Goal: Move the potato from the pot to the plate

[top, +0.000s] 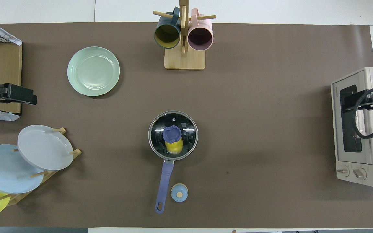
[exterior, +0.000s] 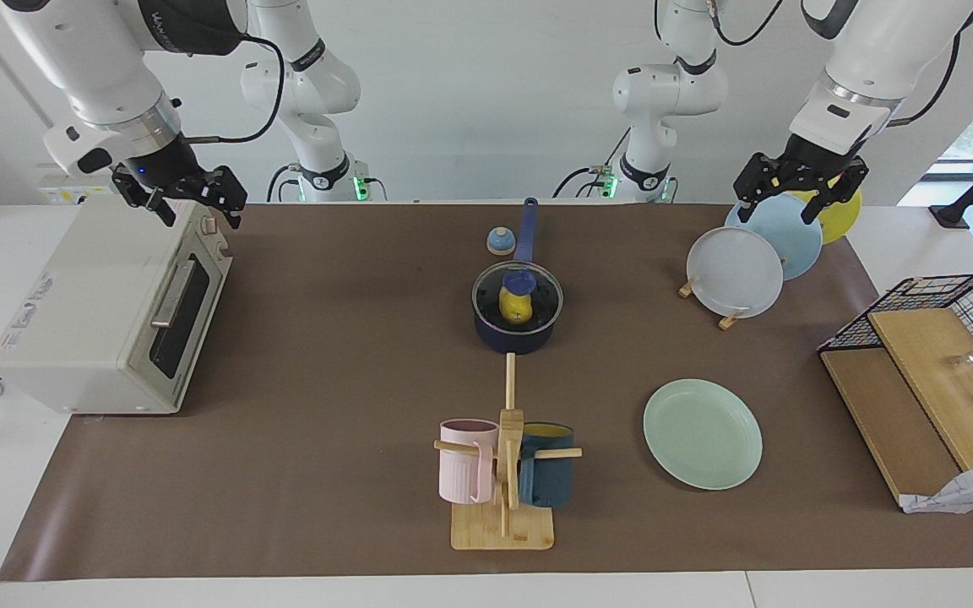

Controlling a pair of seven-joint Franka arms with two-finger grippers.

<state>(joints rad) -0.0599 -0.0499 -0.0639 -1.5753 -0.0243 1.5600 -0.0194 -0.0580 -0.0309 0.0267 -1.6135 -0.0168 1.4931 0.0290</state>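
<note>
Potato [exterior: 517, 306] sits inside lidded pot [exterior: 513, 336].

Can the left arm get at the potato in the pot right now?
Probably not yet. The potato sits in the pot under a glass lid, which must come off first. The left gripper hangs near the plate rack, nothing between it and the pot.

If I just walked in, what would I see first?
Probably the bright yellow potato under the glass lid of the dark blue pot in the middle of the table. Next, the mint-green plate, farther from the robots toward the left arm's end. Both arms wait high: the left gripper near the plate rack, the right gripper over the toaster oven.
</note>
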